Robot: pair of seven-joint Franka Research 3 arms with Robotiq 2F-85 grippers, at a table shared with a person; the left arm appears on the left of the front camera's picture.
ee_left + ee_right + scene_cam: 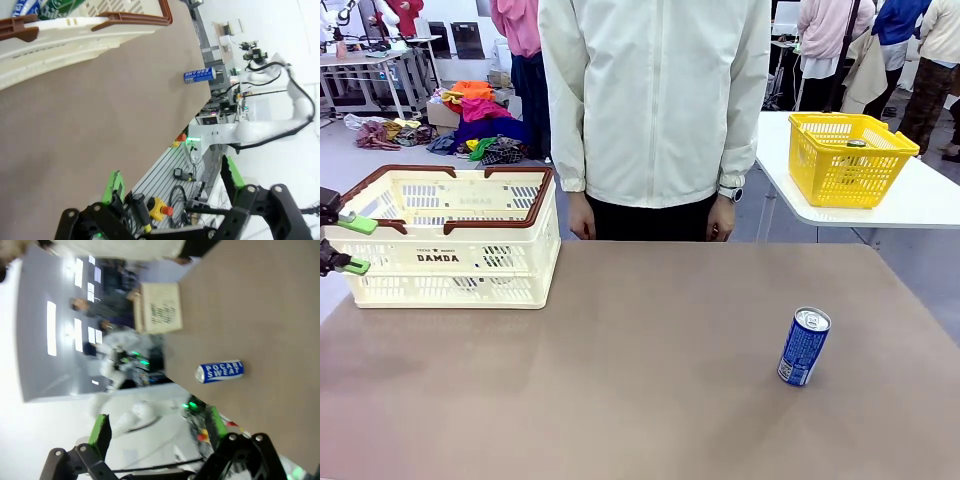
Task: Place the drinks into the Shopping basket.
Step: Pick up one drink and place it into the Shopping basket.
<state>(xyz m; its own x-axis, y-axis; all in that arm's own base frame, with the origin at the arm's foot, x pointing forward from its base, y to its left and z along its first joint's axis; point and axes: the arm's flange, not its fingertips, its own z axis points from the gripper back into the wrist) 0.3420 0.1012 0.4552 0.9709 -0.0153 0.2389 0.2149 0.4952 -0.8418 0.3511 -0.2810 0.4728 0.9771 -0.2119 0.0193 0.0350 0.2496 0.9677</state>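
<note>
Now one blue drink can [804,346] stands on the table [620,400], well apart from the Shopping basket [520,262], and since the left gripper [356,245] and right gripper [157,425] both gape empty, the next job is probably the right one's reach and grasp.

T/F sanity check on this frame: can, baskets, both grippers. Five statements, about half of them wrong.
1. A blue can stands upright on the table. True.
2. The left gripper holds a can. False: its jaws are open and empty, near the basket.
3. The right gripper is open. True.
4. The basket sits on the robot's right side of the table. False: it is on the robot's left, and the can is on the right.
5. A yellow basket sits on a separate white table. True.
</note>
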